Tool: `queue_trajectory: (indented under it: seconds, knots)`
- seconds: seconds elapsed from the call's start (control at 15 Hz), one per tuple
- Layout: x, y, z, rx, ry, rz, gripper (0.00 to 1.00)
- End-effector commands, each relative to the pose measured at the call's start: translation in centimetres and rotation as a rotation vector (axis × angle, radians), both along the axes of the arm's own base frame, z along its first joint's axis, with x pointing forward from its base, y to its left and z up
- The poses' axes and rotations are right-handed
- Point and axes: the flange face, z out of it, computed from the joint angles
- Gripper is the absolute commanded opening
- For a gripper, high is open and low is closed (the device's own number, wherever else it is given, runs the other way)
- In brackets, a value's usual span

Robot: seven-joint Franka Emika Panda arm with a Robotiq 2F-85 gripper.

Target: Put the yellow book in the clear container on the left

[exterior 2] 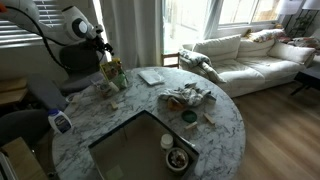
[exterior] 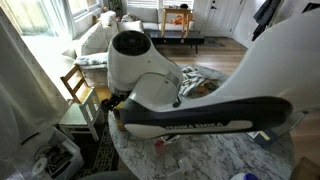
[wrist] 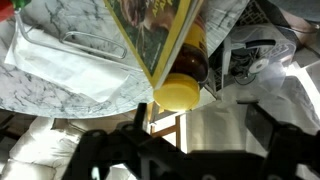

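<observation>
Starting at the left of the round marble table (exterior 2: 225, 125): the gripper (exterior 2: 101, 42) hangs above the table's far-left edge. In the wrist view its two dark fingers (wrist: 108, 152) are spread as wide as they go, with nothing between them, so it isn't holding a thing.

Just below it in an exterior view is the yellow book (exterior 2: 113, 72). It's up on its edge and tilted, not lying flat. From the wrist it fills the top middle, cover pictures visible, and leans against an amber jar (wrist: 190, 62) with a yellow lid (the jar pokes out from under the book's lower edge). The book is clear of the fingers.

Next along is the clear container (exterior 2: 150, 77), flat on the marble, near the book but apart from it. In the wrist view it's the whitish translucent sheet-like thing on the book's left, and I can't tell if they touch there.

Further right there's a messy pile of clutter (exterior 2: 187, 97) mid-table, a big grey box (exterior 2: 135, 150) toward the near edge, then a pale sofa (exterior 2: 250, 50) by the windows.

The remaining exterior view is mostly blocked by the white arm (exterior: 200, 100).
</observation>
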Motion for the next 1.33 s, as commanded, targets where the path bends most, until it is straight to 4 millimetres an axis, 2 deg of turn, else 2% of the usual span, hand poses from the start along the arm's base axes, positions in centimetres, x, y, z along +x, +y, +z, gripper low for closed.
queue_trajectory:
  seconds: [0.0,0.2,0.33,0.6,0.87,1.07,1.27]
  knots:
    - [-1.2,-2.6,3.5,0.054,0.015,0.003,1.0]
    - [-2.5,-4.3,6.3,0.087,0.052,0.065,1.0]
    - [-3.8,-5.6,7.4,0.104,0.096,0.096,1.0]
    - [-6.4,-7.3,8.8,0.129,0.232,0.195,1.0]
    - [-8.5,-10.0,10.0,0.086,0.363,0.194,1.0]
    - [-9.3,-11.9,11.4,0.036,0.383,0.164,1.0]
    - [-10.2,-12.9,12.8,0.021,0.397,0.157,1.0]
